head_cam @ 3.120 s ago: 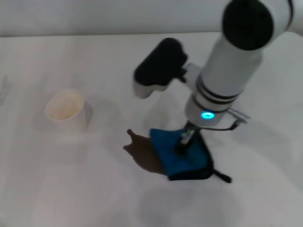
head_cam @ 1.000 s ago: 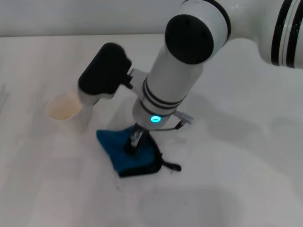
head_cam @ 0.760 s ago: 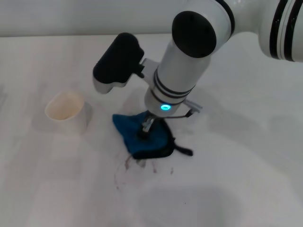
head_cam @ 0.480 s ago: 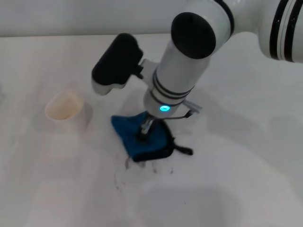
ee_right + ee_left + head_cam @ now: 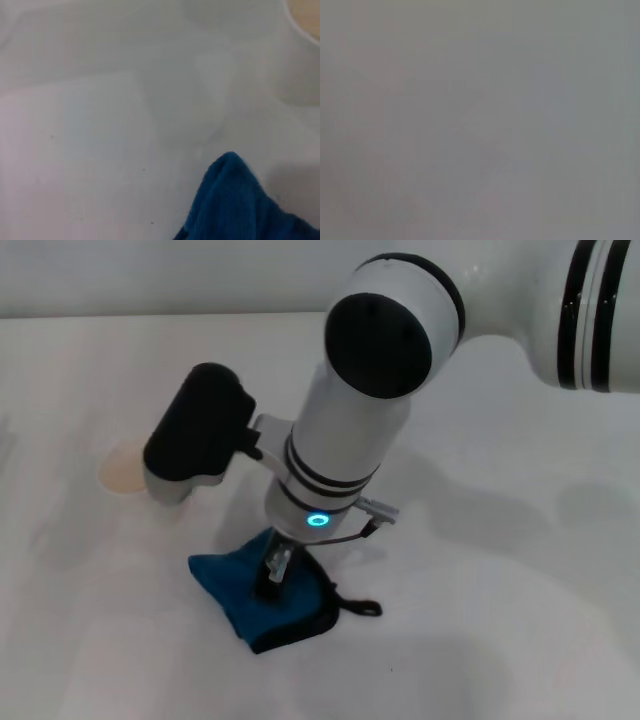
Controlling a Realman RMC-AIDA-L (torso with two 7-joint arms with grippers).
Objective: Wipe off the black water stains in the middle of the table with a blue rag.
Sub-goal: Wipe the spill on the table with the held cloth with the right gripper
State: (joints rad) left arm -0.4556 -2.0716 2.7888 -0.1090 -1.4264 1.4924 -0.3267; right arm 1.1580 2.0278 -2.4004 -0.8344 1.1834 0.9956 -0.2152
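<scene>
Your right gripper [image 5: 272, 575] presses down on the blue rag [image 5: 262, 598], fingers pinching the cloth against the counter [image 5: 520, 620]. The rag lies mid-counter, near the paper cup [image 5: 125, 476]. No stain shows around it.

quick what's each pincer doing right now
Right pincer: shut on the blue rag, pressing it to the table.
Left pincer: not in view.

The head view looks down on the table [image 5: 520, 640]; the right wrist view sits close, sharing the blue rag [image 5: 262, 602].
</scene>
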